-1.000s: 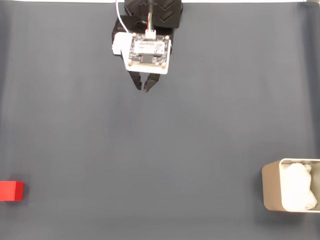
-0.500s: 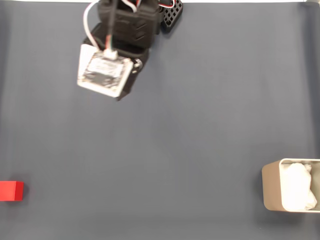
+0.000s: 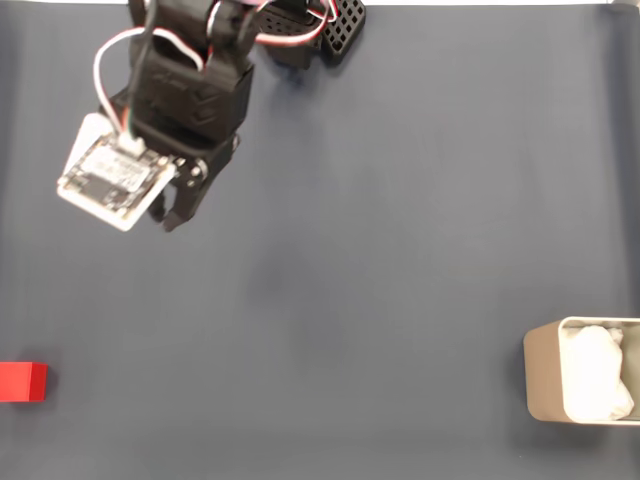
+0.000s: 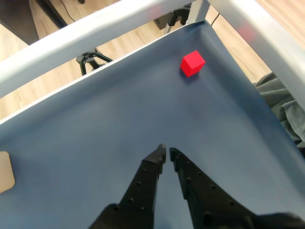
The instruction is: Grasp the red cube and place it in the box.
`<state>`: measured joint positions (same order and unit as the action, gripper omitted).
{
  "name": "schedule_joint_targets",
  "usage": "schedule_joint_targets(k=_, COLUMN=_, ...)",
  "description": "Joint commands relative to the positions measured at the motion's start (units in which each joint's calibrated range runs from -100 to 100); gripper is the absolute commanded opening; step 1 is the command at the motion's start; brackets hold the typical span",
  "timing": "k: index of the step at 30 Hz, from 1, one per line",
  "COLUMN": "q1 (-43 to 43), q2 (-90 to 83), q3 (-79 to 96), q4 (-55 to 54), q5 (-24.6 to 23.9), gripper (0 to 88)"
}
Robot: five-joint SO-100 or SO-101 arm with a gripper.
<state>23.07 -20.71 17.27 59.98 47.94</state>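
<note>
Apparently crumpled white paper (image 3: pixel 598 373) lines the box (image 3: pixel 541 372).

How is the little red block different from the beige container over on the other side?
The red cube is bright red and solid; the box is beige, hollow and open on top, with white crumpled stuff inside. The cube is much smaller than the box. In the fixed view the cube sits at the left edge, the box at the right edge. Both rest on the dark blue mat, untouched.
</note>
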Motion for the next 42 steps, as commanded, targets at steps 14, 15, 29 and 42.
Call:
schedule_joint_targets(k=14, q1=4.77, q2=13.78, q3=-8.78, q4=-10.80, q5=0.83, gripper=1.4)
schedule_joint_targets(k=15, q1=4.77, q2=14.82, q3=-9.61, q4=-11.30, q5=0.93, gripper=1.5)
schedule_joint_targets(k=29, q1=4.98, q2=29.12, q3=-20.83, q4=-14.33, q5=1.47, gripper=1.6)
schedule_joint_targets(k=42, q1=6.05, q2=41.86, q3=-31.69, q4=-18.26, q5=1.22, gripper=2.0)
